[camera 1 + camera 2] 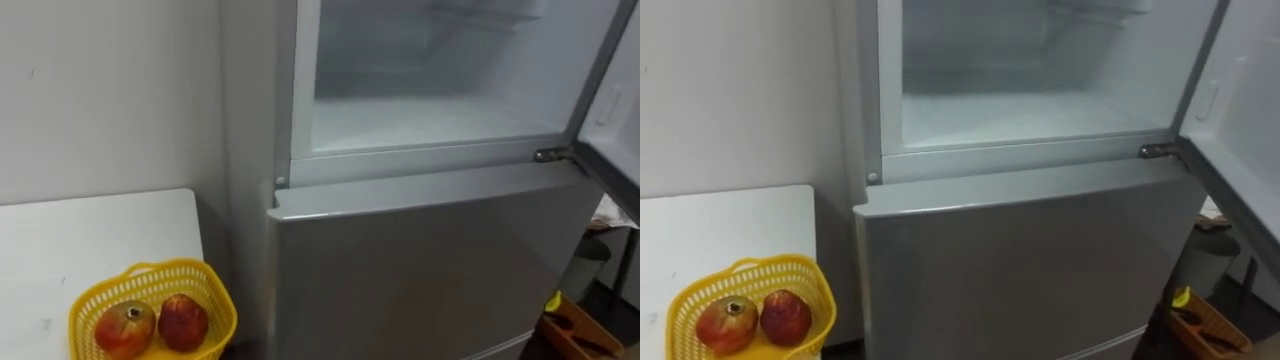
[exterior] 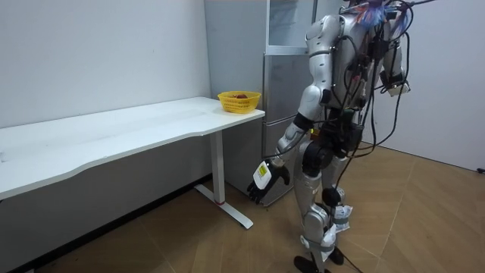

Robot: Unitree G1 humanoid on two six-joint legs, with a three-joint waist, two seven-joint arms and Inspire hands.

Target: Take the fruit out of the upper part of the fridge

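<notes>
Fingers (image 2: 277, 180) slack, empty on left hand (image 2: 267, 178), room view; open upper fridge (image 1: 440, 90) interior, eye views.

No text, number, brand or sign can be read on any surface. A small pale patch (image 1: 612, 100) on the open door (image 1: 625, 150), right of the fridge (image 1: 430, 250) upper compartment, is illegible.

the two eye views look down close on the open fridge (image 1: 430, 250), yellow basket (image 1: 218, 305) lower left; the room view, farther off, shares both.
</notes>
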